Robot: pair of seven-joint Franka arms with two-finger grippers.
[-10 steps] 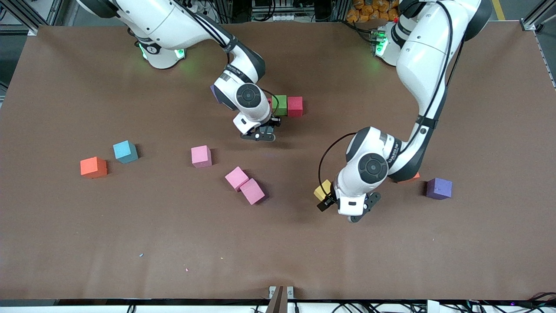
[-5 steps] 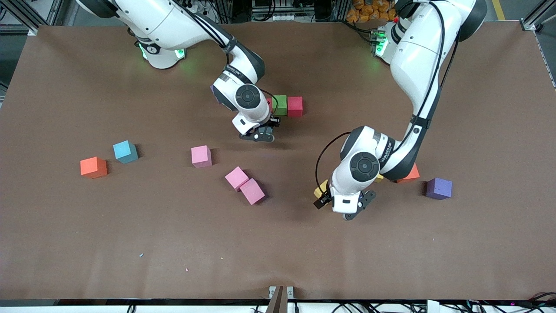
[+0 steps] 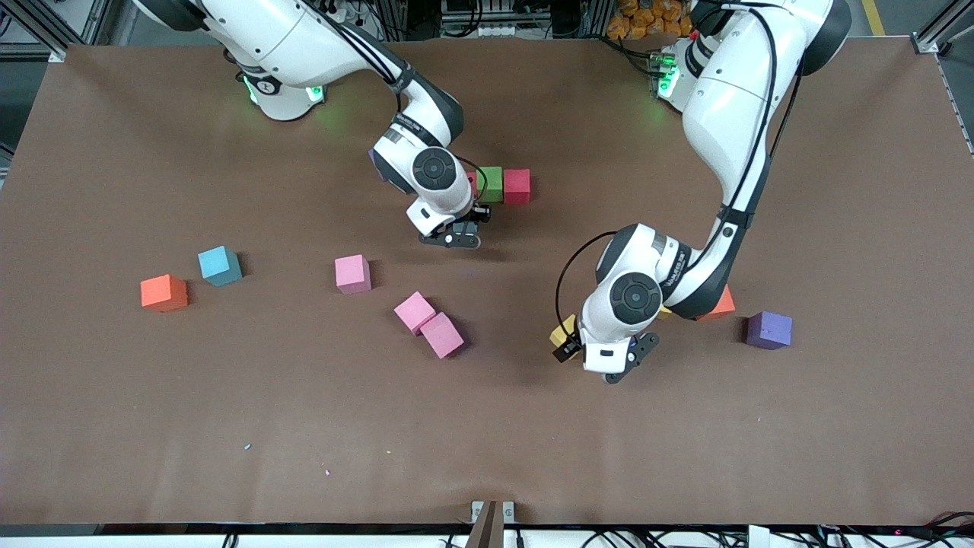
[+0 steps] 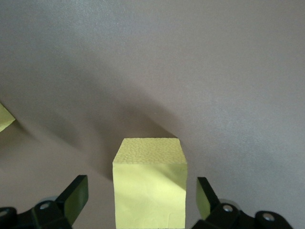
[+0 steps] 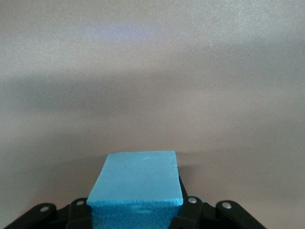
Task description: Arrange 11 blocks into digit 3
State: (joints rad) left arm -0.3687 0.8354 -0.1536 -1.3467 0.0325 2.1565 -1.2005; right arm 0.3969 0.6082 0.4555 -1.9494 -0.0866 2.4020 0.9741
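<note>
A yellow block point(image 4: 150, 183) sits on the brown desk point(image 3: 837, 190) at about 5 o'clock from center, between the left gripper point(image 4: 143, 202) jaws, spread wide, not touching. The right gripper point(image 5: 136, 210), w/ jaws clamped on a light blue block point(image 5: 136, 186), is at about 12 o'clock, beside the green block point(image 3: 491, 183) and red block point(image 3: 517, 186).

Yellow block point(image 4: 150, 183) – blue block point(image 5: 136, 183)

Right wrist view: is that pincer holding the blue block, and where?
Yes, the right pincer grips the light blue block by its two side faces.
</note>
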